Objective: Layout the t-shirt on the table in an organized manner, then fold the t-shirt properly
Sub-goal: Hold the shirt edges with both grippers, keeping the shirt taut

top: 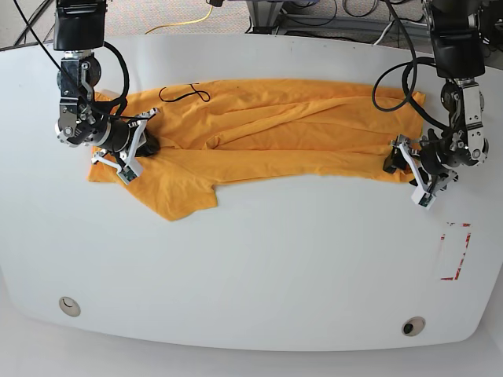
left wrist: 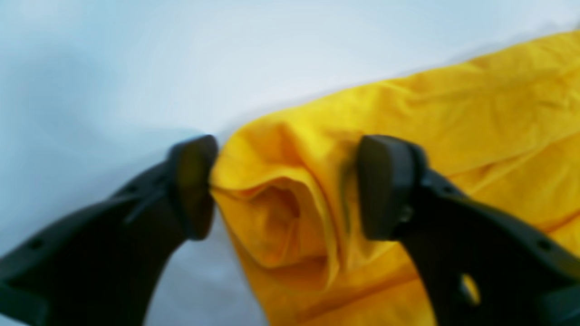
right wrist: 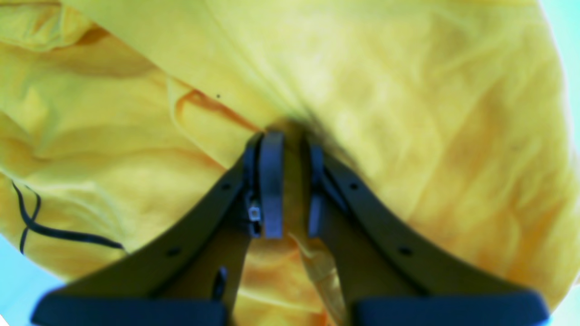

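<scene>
With the right gripper (right wrist: 290,185) pinching the t-shirt (top: 267,129) and the left gripper (left wrist: 285,185) spread around a bunched corner, uneven tugging could wrinkle it again

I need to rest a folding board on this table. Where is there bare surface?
The widest bare stretch of the white smooth table runs from the orange-yellow cotton t-shirt to the near edge, between the two round grommets and the red-tape outline. A thin strip lies behind the shirt. Both shirt ends are crowded by pincers.
</scene>
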{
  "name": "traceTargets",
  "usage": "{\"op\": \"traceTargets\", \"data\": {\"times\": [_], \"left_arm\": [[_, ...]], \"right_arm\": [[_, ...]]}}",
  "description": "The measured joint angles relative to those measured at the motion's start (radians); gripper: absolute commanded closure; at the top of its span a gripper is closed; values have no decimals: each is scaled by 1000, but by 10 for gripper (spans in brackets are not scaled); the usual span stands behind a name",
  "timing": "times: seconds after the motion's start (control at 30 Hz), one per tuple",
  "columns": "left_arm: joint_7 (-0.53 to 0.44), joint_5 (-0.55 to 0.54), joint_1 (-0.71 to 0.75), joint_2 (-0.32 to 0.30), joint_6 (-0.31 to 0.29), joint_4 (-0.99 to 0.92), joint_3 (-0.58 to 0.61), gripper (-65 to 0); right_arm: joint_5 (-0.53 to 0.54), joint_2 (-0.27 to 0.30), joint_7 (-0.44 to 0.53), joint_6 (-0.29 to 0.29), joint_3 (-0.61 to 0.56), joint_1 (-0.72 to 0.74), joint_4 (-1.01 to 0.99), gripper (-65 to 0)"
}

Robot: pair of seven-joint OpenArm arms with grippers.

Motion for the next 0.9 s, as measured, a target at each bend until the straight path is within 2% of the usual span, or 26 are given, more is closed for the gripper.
{"op": "traceTargets", "data": {"times": [0.07,0.13,0.4,0.47,0.6,0.7,0.77,0.9], "left_arm": [[1,0,0,0,-4,0,3,-162],[0,0,0,1,-4,-1,3,-128],[1,-3,0,0,-6,0,3,-124],[1,-2,0,0,-6,2,4,-157],[10,9,6,-1,-6,39,5,-278],[10,9,11,-4,-3,84,5,-335],[8,4,11,-5,-4,105,5,-339],[8,1,8,-5,-4,117,5,-306]], "right_arm": [[1,0,0,0,0,0,-1,-73],[2,0,0,0,0,0,-3,-73],[-3,-13,0,0,7,0,-3,-73],[-4,-16,0,-1,6,0,-3,-73],[-7,-19,-1,-2,6,0,-3,-73],[-7,-22,0,-4,6,0,-3,-73],[-7,-22,0,-4,6,0,-3,-73],[-7,-23,0,-4,6,0,-3,-73]]}}
